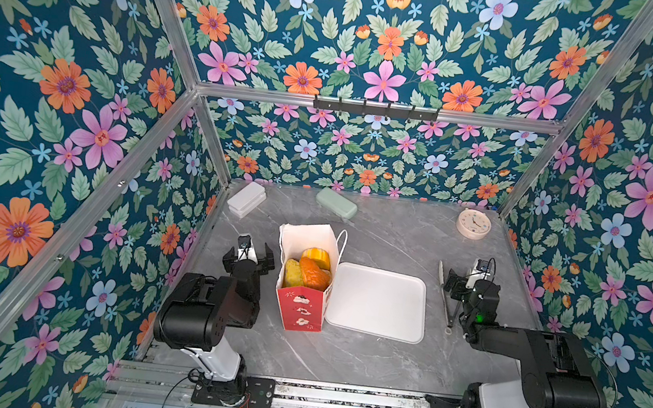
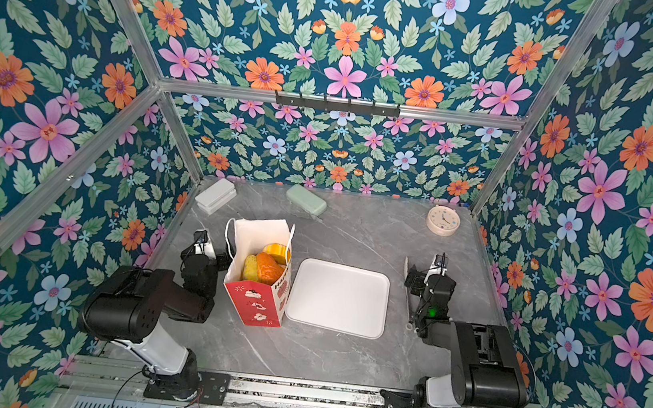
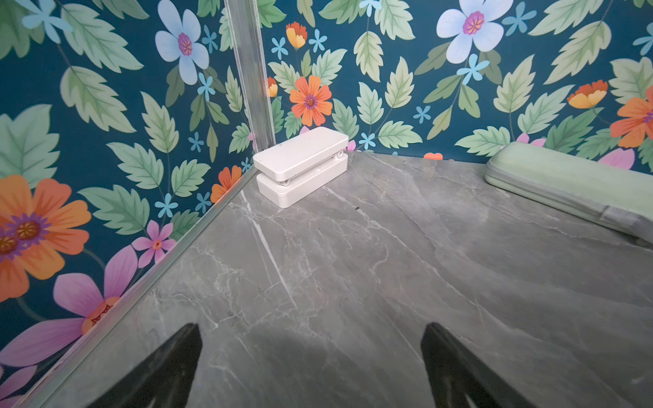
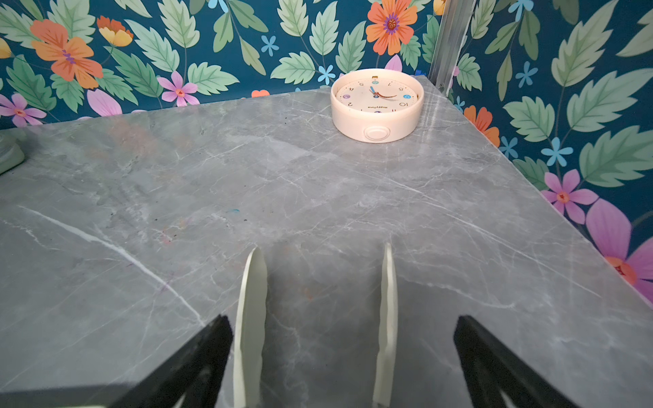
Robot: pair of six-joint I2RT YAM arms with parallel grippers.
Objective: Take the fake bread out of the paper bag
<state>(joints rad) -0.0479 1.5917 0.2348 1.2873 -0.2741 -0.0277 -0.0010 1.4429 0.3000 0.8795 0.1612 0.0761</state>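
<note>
Black arm bases [image 1: 228, 388] sit closest to the lens in both top views, bolted to a rail [image 1: 349, 396] at the edge of the grey worktop [image 1: 341, 357]. Beyond them the paper bag [image 1: 302, 307] stands upright and open, just beside a bare white tray [image 1: 378, 303]. The fake bread [image 1: 313, 272] is inside it; only yellow, orange and golden tops show, and the paper walls hide the rest, so the pieces cannot be counted. The left end effector [image 1: 250, 254] hangs beside the bag with its jaws wide and nothing between them; in a top view the bag [image 2: 254, 305] partly covers it. The right end effector [image 4: 342, 321] is spread wide over white tongs [image 4: 251, 318], whose blades stand clear of its fingers [image 4: 212, 339], with their rear ends cut off by the frame.
</note>
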